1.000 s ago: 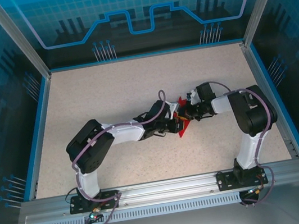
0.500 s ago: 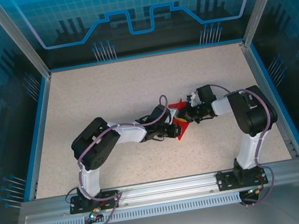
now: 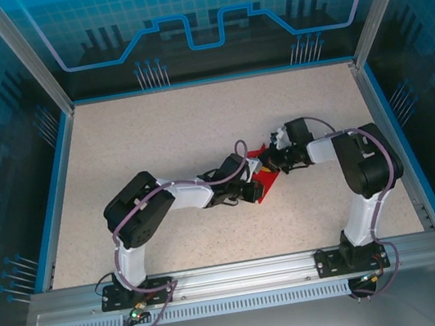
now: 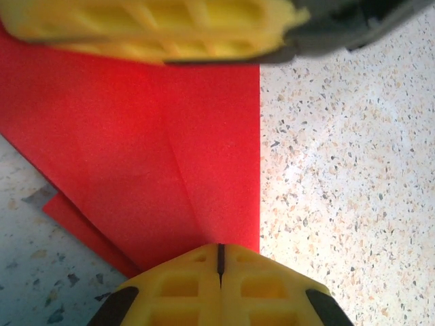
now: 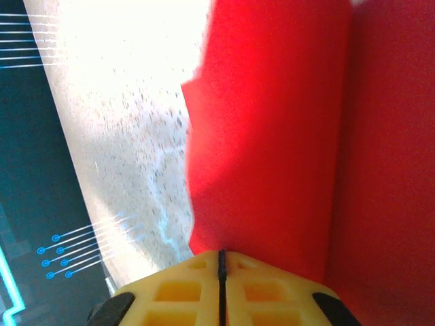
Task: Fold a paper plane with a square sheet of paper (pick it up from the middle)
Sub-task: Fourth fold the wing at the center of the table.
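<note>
Left fingers (image 4: 183, 285) clenched, right fingers (image 5: 265, 292) clenched, tips of both on the paper (image 4: 170, 149).
It lies mid-table between them, crease running from left tips toward right; pinching or pressing, I can't tell.

A speckled beige stone-patterned counter (image 3: 156, 140) lay flat inside an enclosure, edged by a narrow blue border strip (image 3: 53, 197). Translucent blue wall panels printed with pale circuit-like lines (image 3: 203, 16) stood behind and at both sides, held by slanting silver aluminium posts (image 3: 23, 57). A ribbed silver aluminium rail (image 3: 244, 276) ran along the near edge.
</note>
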Robot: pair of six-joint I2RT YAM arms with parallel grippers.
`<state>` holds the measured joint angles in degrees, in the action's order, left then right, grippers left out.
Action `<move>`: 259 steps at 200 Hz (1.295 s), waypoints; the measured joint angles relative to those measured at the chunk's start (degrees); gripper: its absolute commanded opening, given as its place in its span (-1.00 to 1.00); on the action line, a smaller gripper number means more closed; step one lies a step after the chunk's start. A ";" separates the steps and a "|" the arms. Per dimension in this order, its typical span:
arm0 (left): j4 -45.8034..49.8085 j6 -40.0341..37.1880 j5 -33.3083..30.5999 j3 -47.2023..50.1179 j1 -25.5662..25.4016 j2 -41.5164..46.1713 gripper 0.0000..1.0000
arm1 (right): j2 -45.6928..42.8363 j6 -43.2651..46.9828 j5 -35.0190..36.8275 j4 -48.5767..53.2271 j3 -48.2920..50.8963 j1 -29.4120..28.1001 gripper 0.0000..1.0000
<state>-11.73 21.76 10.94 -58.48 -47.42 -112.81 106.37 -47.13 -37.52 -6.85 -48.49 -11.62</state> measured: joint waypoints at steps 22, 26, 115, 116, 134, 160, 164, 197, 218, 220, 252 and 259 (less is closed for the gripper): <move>-0.79 -1.20 -0.26 0.70 -0.13 0.26 -1.00 | 1.64 0.92 0.92 0.70 -1.84 0.00 -0.83; -0.90 -1.27 -0.39 0.85 -0.13 0.35 -1.00 | 2.01 1.07 1.09 0.90 -2.23 0.00 -0.84; -1.22 -2.89 -3.61 2.80 0.09 1.88 -1.00 | 6.08 4.68 0.11 6.29 -7.69 0.35 -0.84; -1.22 -2.89 -3.63 2.82 0.09 1.90 -1.00 | 6.08 4.70 0.07 6.34 -7.72 0.37 -0.84; -1.55 -2.89 -3.87 3.21 0.13 2.10 -1.00 | 6.32 5.20 -0.13 7.08 -8.26 0.44 -0.84; -2.12 -2.86 -4.13 3.98 0.24 2.51 -1.00 | 6.58 5.70 -0.44 7.69 -8.72 0.76 -0.84; -2.14 -2.89 -4.13 4.07 0.26 2.56 -1.00 | 6.67 5.81 -0.50 7.82 -8.87 0.81 -0.83; -2.14 -2.89 -4.31 4.92 0.68 3.28 -1.00 | 7.39 6.08 0.02 8.81 -10.49 1.77 -0.83; -1.86 -2.89 -4.33 5.64 0.81 3.98 -1.00 | 7.69 6.16 1.81 8.98 -11.65 3.02 -0.83; -1.84 -2.89 -4.33 5.68 0.81 4.02 -1.00 | 7.74 6.21 2.05 9.01 -11.80 3.13 -0.83; -0.20 -2.86 -4.28 6.64 0.81 5.35 -1.00 | 8.66 6.27 5.29 8.98 -14.14 4.48 -0.83; 0.09 -2.86 -4.28 6.86 0.81 5.64 -1.00 | 8.87 6.27 5.84 9.01 -14.58 4.61 -0.83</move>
<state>-11.64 18.90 6.66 -51.62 -46.61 -107.18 115.24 -40.86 -31.68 2.15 -63.07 -7.01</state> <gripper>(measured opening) 0.047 0.085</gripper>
